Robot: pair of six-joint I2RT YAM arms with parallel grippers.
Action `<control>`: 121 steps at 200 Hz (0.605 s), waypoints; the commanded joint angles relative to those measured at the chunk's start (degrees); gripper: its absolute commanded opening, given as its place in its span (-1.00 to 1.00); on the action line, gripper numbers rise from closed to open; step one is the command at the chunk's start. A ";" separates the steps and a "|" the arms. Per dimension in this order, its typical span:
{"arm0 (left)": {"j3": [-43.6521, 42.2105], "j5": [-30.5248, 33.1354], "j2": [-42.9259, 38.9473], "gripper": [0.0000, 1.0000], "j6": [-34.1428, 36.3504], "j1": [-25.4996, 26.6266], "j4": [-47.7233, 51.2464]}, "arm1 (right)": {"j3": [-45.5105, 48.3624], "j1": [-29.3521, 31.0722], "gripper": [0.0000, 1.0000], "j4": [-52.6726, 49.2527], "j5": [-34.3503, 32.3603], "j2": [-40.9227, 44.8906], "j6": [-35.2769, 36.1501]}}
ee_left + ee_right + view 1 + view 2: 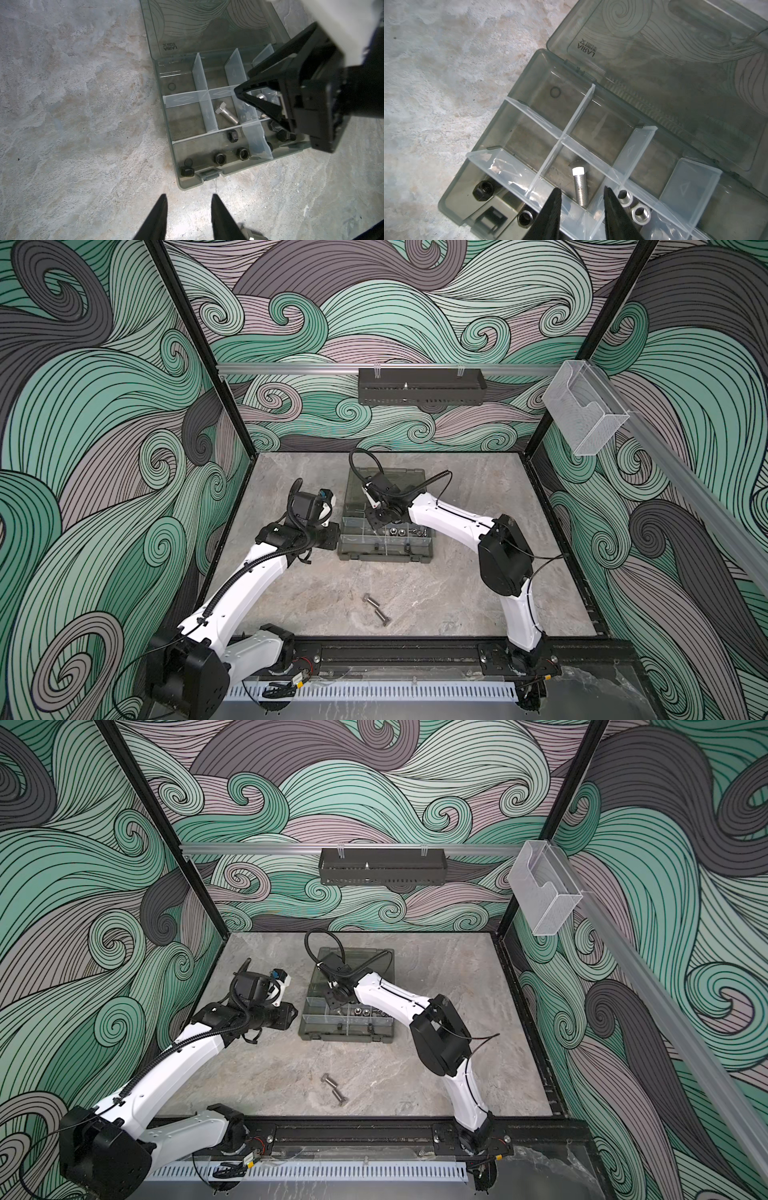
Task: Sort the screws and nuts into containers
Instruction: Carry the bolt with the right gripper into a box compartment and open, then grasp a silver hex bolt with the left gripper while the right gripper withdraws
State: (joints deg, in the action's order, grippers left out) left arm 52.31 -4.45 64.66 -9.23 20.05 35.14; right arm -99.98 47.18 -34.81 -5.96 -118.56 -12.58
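Note:
The smoky-grey organiser case (382, 558) (345, 1042) lies open mid-table, its containers set off by clear dividers. My right gripper (581, 187) (376, 524) hangs open over a middle compartment. A silver screw (580, 187) (226, 114) lies loose on that compartment's floor, below the gap between the fingers. Silver nuts (641, 214) sit in the neighbouring compartment. Black nuts (220, 159) (482, 190) lie in the front row. My left gripper (189, 196) (330, 537) is open and empty beside the case's left end. Two silver screws (369, 600) (381, 617) (328, 1080) lie on the table near the front.
The case lid (386, 485) lies flat behind the compartments, under the right wrist. A black perforated tray (419, 385) hangs on the back wall rail. A white wire-mesh box (586, 410) hangs on the right wall.

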 commanded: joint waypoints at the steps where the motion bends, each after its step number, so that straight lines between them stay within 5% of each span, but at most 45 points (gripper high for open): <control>1: 0.33 -1.00 0.28 -0.22 -0.10 -0.32 0.28 | 1.90 -0.16 -0.27 1.23 0.03 4.20 -1.06; 81: -0.01 -4.23 1.43 -0.22 1.98 -0.10 0.71 | 16.77 -0.15 -0.27 3.88 0.42 17.55 -3.08; 121: -0.70 -6.12 2.72 -0.21 5.71 4.26 0.57 | 30.11 -0.55 -0.25 4.30 -1.55 29.72 -5.18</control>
State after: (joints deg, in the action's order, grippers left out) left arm 52.01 -8.03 66.24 -6.92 21.61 35.09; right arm -75.92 47.16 -30.63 -5.80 -95.72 -15.62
